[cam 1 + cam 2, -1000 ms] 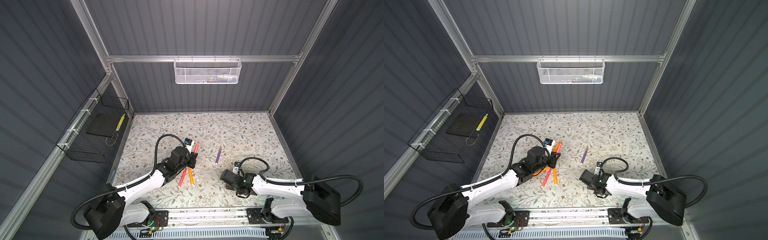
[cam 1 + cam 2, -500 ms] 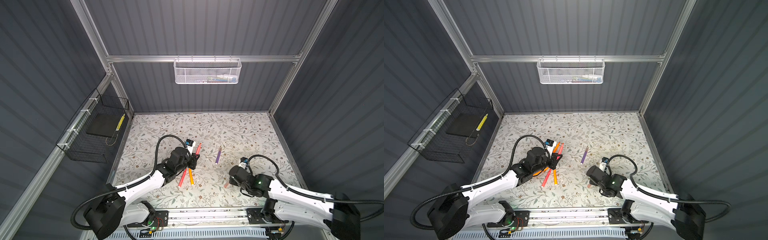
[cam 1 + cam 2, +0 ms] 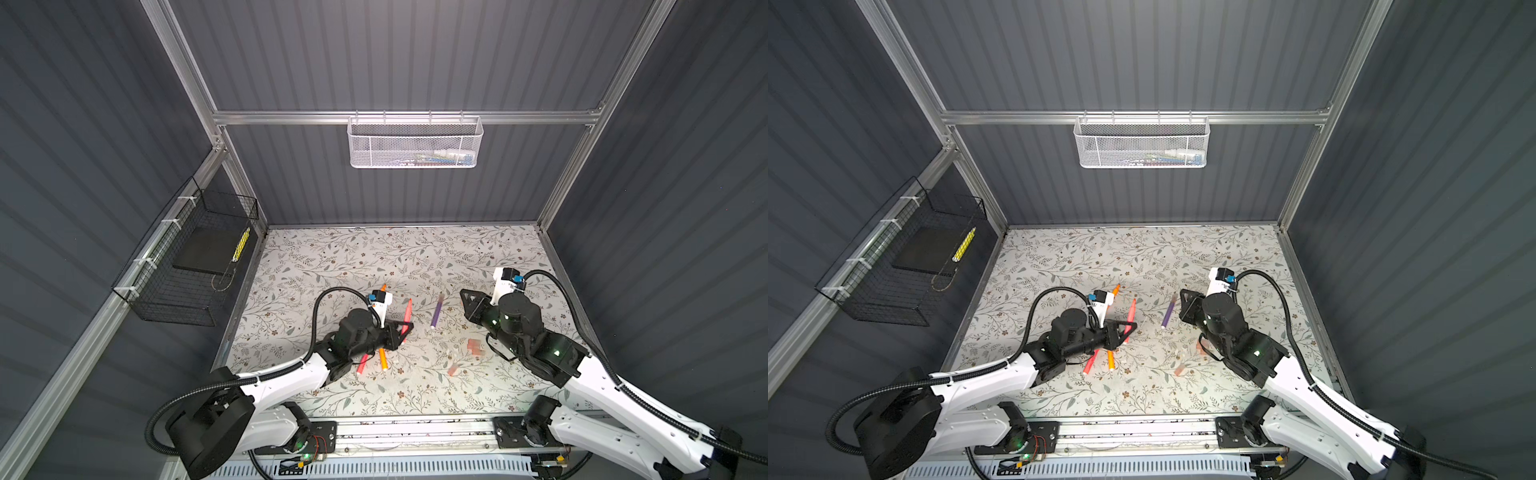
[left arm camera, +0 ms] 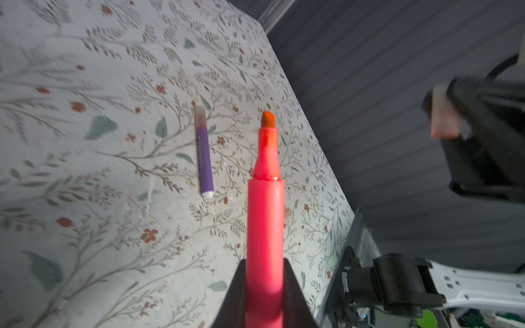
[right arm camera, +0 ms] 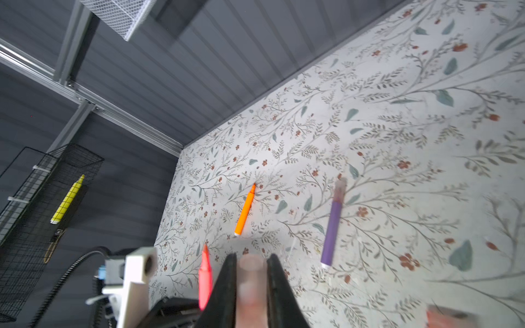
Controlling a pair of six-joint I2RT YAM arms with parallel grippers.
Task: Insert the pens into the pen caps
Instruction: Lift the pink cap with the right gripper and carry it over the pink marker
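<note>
My left gripper (image 3: 401, 330) (image 4: 264, 264) is shut on an uncapped red-pink pen (image 3: 407, 311) (image 4: 265, 213), its tip pointing away from the gripper. Facing it from the right, my right gripper (image 3: 467, 297) (image 5: 251, 259) is shut on a translucent pinkish pen cap (image 5: 251, 272), open end forward. Between them a purple pen (image 3: 436, 313) (image 5: 332, 227) lies on the mat, a cap on its far end. An orange pen (image 3: 383, 359) and a red-pink pen (image 3: 362, 363) lie under my left arm. Another orange pen (image 5: 245, 210) lies further back. Loose pen caps (image 3: 473, 347) (image 3: 454, 368) lie front right.
A white mesh basket (image 3: 415, 143) hangs on the back wall. A black wire basket (image 3: 187, 266) on the left wall holds a yellow pen and a dark pad. Grey walls close in the floral mat (image 3: 374, 257); a metal rail (image 3: 415, 432) runs along the front.
My right arm has lifted the pen cap off the mat, swung back, and turned to face the left gripper. The left gripper has moved a little to the right and turned with its pen.
</note>
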